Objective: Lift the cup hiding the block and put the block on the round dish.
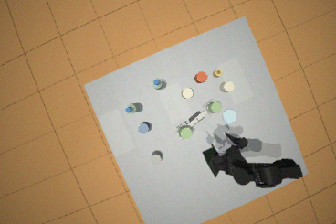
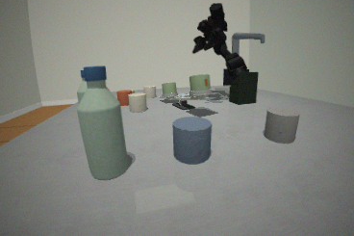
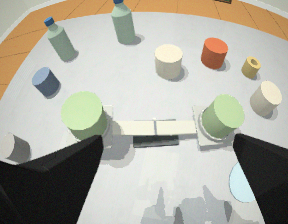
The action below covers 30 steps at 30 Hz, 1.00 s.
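Twice, from above and at the wrist, showing one green cup point(image 1: 185, 133) point(image 2: 199, 82) point(image 3: 83, 115) and its twin point(image 1: 215, 107) point(image 2: 168, 88) point(image 3: 224, 116) on the balance point(image 1: 199, 118) point(image 2: 183, 106) point(image 3: 132, 128), near the pale-blue dish point(image 1: 229, 116) point(image 3: 240, 182); only from outside, revealing an orange patch on the first. Holding the pincer point(image 1: 223, 142) point(image 2: 195, 45) point(image 3: 171, 141) open and empty above the worktop point(image 1: 110, 141) point(image 2: 144, 206) point(image 3: 120, 187).

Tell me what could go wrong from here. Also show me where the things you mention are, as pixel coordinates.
The open black tool point(image 1: 222, 133) point(image 3: 171, 141) might nudge the wrong green cylindrical cup, as both point(image 1: 215, 107) point(image 1: 185, 133) point(image 3: 223, 116) point(image 3: 84, 115) share one narrow balance point(image 3: 182, 127). It could also choose wrongly: the cups look alike from above, and no block shows.
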### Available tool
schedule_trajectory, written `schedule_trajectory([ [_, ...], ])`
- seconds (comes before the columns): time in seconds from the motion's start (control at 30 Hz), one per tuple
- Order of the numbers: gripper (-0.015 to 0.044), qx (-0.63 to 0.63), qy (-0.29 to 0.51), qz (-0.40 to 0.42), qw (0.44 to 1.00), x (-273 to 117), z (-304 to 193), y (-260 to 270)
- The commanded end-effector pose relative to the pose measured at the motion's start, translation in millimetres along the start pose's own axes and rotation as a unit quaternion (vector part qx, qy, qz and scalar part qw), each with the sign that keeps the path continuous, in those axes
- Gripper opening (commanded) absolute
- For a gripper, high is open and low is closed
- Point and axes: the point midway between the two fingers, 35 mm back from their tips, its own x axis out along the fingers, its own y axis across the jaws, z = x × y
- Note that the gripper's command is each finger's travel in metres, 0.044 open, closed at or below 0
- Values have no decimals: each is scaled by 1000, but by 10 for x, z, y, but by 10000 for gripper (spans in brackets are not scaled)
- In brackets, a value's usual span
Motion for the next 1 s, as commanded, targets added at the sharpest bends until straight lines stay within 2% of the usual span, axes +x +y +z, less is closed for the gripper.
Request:
schedule_trajectory([
  [0.0,440,-37,-1,7,999,-50,-68,91],
  [0.63,440,95,78,0,992,175,79,-47],
  [0.97,440,218,134,-33,966,383,193,-229],
])
